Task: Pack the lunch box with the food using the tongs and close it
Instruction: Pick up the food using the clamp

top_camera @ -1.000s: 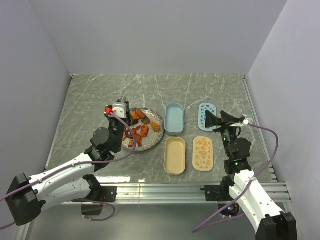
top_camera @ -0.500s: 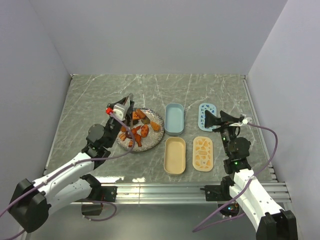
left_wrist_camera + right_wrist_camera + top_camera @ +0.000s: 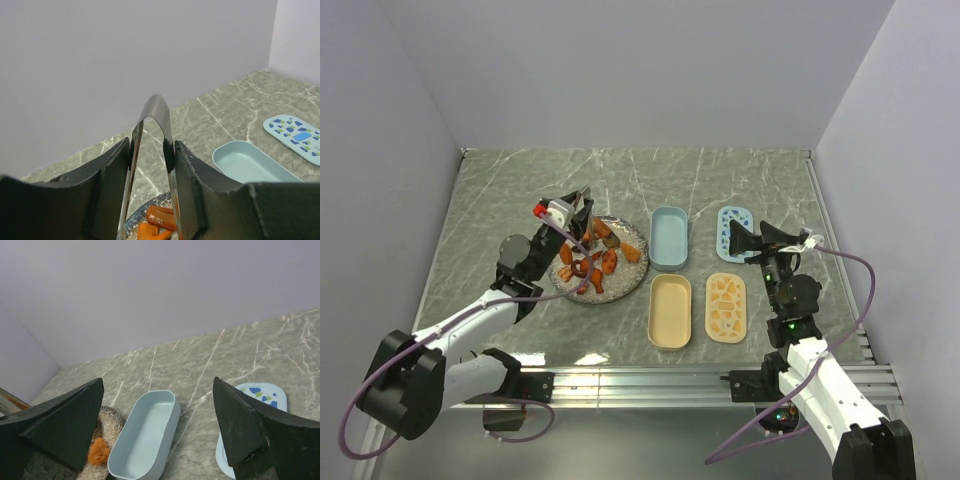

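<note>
Left gripper (image 3: 578, 206): pinching the bent end of the metal tongs (image 3: 156, 107), whose arms reach down over the plate (image 3: 642, 256).
Food (image 3: 601, 262): orange, reddish and dark chunks heaped on the speckled plate, left of the tubs.
Lunch box: blue tub (image 3: 668, 238) and beige tub (image 3: 670, 311) lie uncovered on the counter (image 3: 520, 180), with patterned lids (image 3: 726, 306) to their right.
Right gripper (image 3: 758, 238): spread wide, holding nothing, above the blue-patterned lid.

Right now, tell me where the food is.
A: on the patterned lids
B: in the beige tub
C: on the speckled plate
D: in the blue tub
C: the food lies on the speckled plate, below the tongs gripped in the left claw; the blue tub and the beige tub are empty.
</note>
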You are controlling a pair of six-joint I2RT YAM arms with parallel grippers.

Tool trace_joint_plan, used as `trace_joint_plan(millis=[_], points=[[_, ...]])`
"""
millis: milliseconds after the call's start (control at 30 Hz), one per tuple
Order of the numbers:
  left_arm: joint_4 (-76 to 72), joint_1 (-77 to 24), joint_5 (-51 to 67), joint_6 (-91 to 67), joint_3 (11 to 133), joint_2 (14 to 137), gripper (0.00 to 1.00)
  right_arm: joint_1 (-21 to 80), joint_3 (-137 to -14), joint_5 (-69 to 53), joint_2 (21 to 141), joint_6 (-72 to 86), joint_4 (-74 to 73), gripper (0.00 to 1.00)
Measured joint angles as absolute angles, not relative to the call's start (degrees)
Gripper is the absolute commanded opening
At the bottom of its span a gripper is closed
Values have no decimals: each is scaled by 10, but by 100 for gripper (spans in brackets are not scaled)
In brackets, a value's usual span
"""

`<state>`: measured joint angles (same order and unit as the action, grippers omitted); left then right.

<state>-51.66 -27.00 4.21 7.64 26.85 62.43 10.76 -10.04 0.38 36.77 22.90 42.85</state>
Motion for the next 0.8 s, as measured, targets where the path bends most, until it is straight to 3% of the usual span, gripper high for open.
trace_joint_plan(millis=[567,800], points=[[-585,-232,117,42,266,713,41,111,-100,4,377,229,433,96],[-597,-227,121,36,266,722,22,111,-100,4,378,229,434,96]])
